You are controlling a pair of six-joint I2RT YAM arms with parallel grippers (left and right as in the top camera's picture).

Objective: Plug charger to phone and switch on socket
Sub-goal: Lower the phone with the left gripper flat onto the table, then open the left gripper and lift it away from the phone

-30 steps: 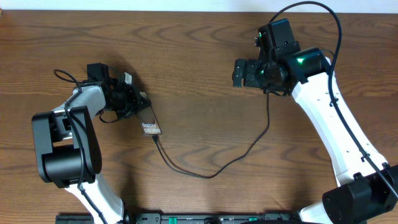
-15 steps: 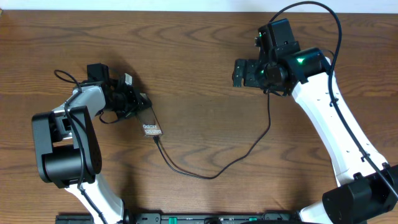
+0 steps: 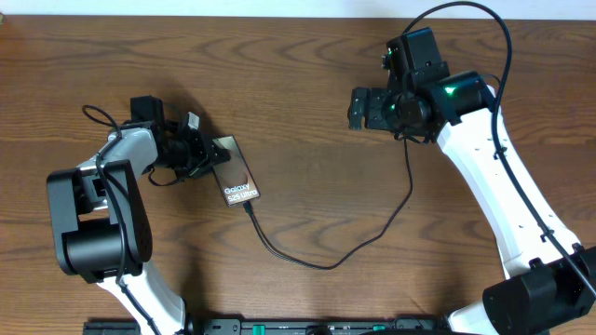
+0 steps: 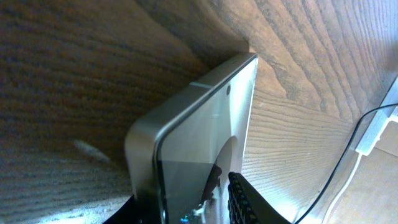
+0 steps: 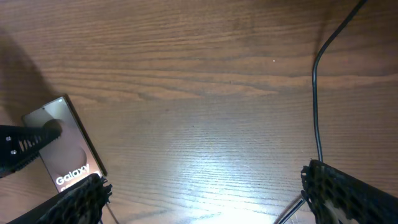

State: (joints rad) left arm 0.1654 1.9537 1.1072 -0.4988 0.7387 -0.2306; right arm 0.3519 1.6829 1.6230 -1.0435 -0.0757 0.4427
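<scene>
Lying flat at left hand (image 3: 211, 154), phone (image 3: 238, 176)

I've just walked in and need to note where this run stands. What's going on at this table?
Two robot arms are working on charging a phone. The phone lies on the wooden table, and the black charger cable runs to its lower end, where its tip looks plugged in. The left tool sits at the phone's upper end, but it is unclear whether it grips. The right tool hangs open and empty, away from the phone.
</scene>
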